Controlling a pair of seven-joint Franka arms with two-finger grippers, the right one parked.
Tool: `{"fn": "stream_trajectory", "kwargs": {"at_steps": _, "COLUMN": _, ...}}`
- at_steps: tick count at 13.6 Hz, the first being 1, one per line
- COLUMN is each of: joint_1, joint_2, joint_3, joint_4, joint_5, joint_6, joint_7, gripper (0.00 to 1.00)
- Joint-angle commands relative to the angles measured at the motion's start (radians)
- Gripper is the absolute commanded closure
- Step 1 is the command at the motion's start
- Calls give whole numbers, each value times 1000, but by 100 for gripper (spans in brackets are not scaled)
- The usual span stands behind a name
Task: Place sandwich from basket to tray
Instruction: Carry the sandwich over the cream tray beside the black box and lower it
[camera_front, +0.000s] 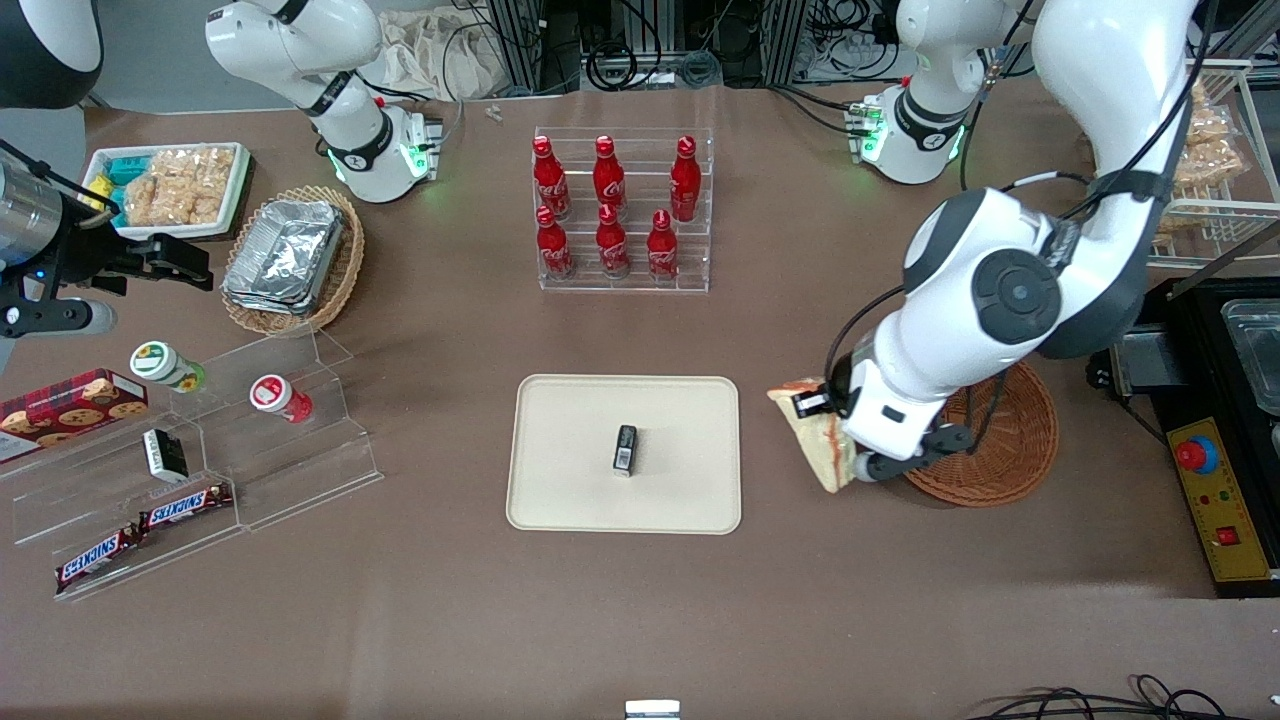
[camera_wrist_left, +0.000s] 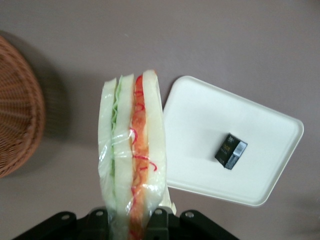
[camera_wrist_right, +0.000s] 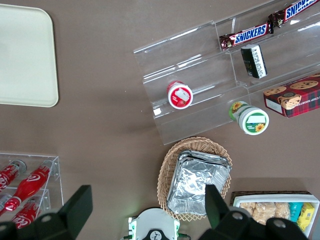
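Looking from the front, the left arm's gripper (camera_front: 862, 462) hangs in the air between the round reddish-brown wicker basket (camera_front: 1010, 450) and the flat cream tray with rounded corners (camera_front: 560, 430). It holds the triangle sandwich of white bread in clear wrap (camera_front: 812, 432). The sandwich is out of the basket, above bare brown table (camera_front: 450, 600), not yet over the tray. The tray lies toward the parked arm's end from the gripper, so I think the next move is sideways that way. A small black box (camera_front: 625, 449) sits in the middle of the tray. There is open room on the tray all around the box, and the nearest part is the strip beside the sandwich.

From the left wrist, the gripper (camera_wrist_left: 131, 222) fingers (camera_wrist_left: 159, 220) are squeezed on the sandwich (camera_wrist_left: 132, 160) at its lower end. The long side of the sandwich points straight away from the gripper, with the red and green filling facing the camera. The tray (camera_wrist_left: 200, 125) edge shows just beside the sandwich, the black box (camera_wrist_left: 231, 151) farther in, and the basket (camera_wrist_left: 17, 110) is apart.

From the right wrist, only one end of the tray (camera_wrist_right: 25, 60) shows.
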Motion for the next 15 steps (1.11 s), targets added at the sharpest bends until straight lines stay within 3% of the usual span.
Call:
{"fn": "stream_trajectory", "kwargs": {"at_steps": 1, "joint_1": 2, "joint_2": 73, "joint_3": -42, "joint_4": 4, "joint_5": 52, "joint_6": 3, "joint_7": 84, "gripper": 100}}
{"fn": "stream_trajectory", "kwargs": {"at_steps": 6, "joint_1": -113, "joint_2": 221, "joint_3": -44, "joint_4": 13, "joint_5": 263, "joint_6": 61, "joint_7": 104, "gripper": 100}}
{"fn": "stream_trajectory", "kwargs": {"at_steps": 10, "joint_1": -183, "joint_2": 311, "joint_3": -9, "joint_4": 63, "joint_5": 288, "joint_6": 144, "joint_7": 109, "gripper": 100}}
{"fn": "stream_trajectory", "kwargs": {"at_steps": 15, "joint_1": -333, "joint_2": 370, "joint_3": 163, "joint_4": 79, "joint_5": 293, "joint_6": 288, "joint_7": 107, "gripper": 100}}
